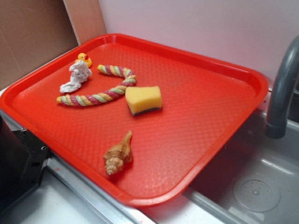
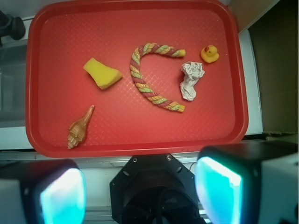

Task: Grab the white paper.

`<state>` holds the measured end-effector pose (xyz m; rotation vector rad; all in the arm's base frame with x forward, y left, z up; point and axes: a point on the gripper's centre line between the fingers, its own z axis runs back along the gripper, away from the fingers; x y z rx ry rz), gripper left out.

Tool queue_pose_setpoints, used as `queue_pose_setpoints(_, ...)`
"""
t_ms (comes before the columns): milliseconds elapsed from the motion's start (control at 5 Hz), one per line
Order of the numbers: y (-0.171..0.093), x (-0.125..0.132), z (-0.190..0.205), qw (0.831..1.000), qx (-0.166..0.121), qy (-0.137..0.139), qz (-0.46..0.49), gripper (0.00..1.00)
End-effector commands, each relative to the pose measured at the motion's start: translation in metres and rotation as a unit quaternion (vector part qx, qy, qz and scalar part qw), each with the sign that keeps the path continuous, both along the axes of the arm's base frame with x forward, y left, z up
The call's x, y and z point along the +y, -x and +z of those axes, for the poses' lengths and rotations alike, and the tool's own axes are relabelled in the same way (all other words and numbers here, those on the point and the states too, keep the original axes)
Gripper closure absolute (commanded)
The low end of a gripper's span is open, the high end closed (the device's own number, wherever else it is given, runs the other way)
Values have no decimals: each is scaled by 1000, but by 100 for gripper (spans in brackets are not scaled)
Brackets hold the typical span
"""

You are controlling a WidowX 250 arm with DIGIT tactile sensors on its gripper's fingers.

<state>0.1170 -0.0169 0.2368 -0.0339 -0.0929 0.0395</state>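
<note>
The white paper [image 1: 77, 77] is a crumpled wad lying on the red tray [image 1: 254, 81] near its far left corner, just in front of the yellow duck [image 1: 84, 59]. From the wrist view the white paper [image 2: 191, 80] lies right of centre, far below the camera, beside one end of the twisted rope [image 2: 149, 74]. My gripper [image 2: 140, 191] is high above the tray's near edge and open, its teal pads [image 2: 63, 196] wide apart with nothing between them. It is out of the exterior view.
On the tray [image 2: 32, 93] also lie a pastel rope [image 1: 100, 91], a yellow sponge [image 1: 143, 99] and a brown shell [image 1: 119, 154]. The robot's black base [image 1: 18, 158] sits at the tray's near left. A grey faucet [image 1: 282, 88] and sink [image 1: 254, 191] are on the right.
</note>
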Motion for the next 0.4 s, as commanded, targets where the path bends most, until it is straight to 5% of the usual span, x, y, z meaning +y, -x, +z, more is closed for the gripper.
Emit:
queue_pose_setpoints(0,0,0,0,1000,0,0,0,0)
queue_pose_setpoints(200,-29,8,-16,999,-3,4,36,0)
